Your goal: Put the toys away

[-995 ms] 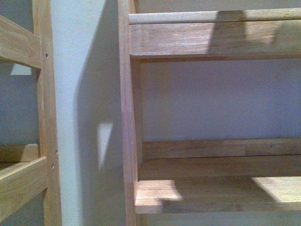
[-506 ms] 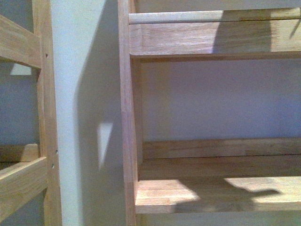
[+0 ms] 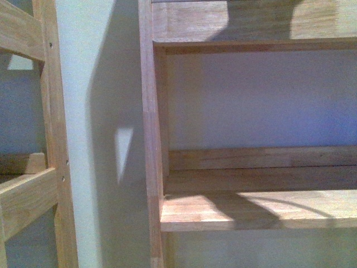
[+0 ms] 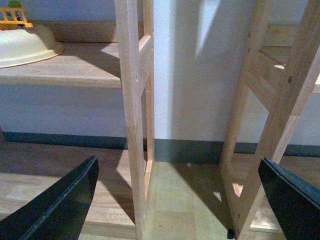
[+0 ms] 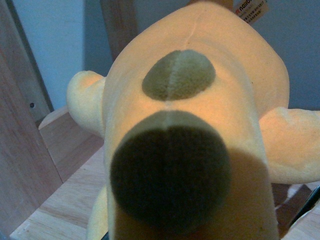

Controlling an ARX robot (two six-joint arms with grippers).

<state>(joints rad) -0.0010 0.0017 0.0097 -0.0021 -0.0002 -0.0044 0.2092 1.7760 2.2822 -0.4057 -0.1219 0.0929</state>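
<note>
While close against the right hand, plush toy (image 5: 200,125) above shelf (image 5: 60,200).

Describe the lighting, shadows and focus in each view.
Front view: sun patches and a curved shadow across the wooden shelf board. Left wrist view: sharp, with slanting shadows on the pale wall. Right wrist view: the orange-yellow plush toy fills the frame, soft-focused, its lower part shaded.

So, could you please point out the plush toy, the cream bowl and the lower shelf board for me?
plush toy (image 5: 200,135): right wrist view, on its yellow body between the two dark patches.
cream bowl (image 4: 25,45): left wrist view, on its outer wall.
lower shelf board (image 3: 256,212): front view, on its bare top surface.
</note>
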